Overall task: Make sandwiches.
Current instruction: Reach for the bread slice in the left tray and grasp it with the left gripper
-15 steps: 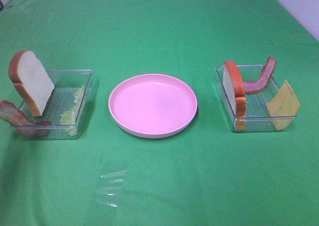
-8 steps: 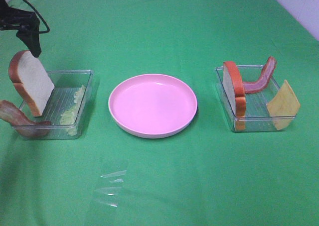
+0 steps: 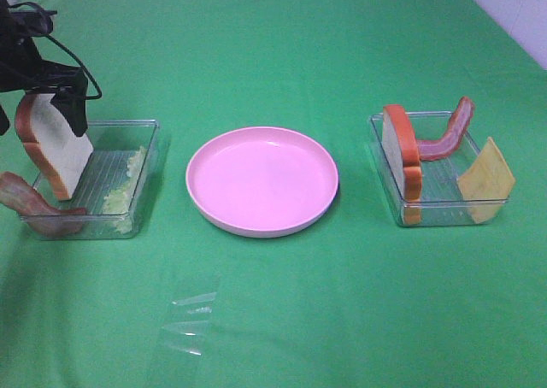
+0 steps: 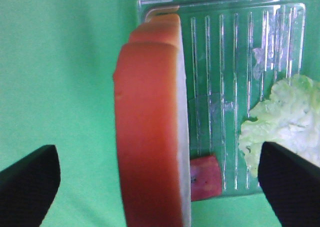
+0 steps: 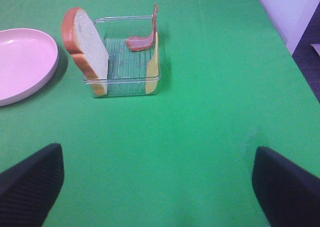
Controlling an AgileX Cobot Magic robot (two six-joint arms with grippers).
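Note:
The left clear tray (image 3: 141, 125) holds a bread slice (image 3: 55, 140) standing on edge, a bacon strip (image 3: 26, 200) hanging over its near corner, and lettuce (image 3: 124, 187). My left gripper (image 3: 40, 121) hovers open over that slice, one finger on each side. In the left wrist view the slice's crust (image 4: 150, 137) sits between the spread fingers (image 4: 30, 184), beside lettuce (image 4: 285, 117) and a bacon end (image 4: 205, 177). The right tray (image 3: 436, 213) holds another bread slice (image 3: 403, 149), bacon (image 3: 444, 140) and cheese (image 3: 487, 179). My right gripper (image 5: 159, 187) is open, well short of that tray (image 5: 125, 84).
A round pink plate (image 3: 261, 180) with nothing on it sits between the two trays on the green cloth. A crumpled piece of clear film (image 3: 188, 320) lies nearer the front. A white wall edge (image 3: 513, 12) borders the table's far right.
My left gripper has come into view from the upper left and dropped over the bread slice in the left tray. Everything else is unmoved.

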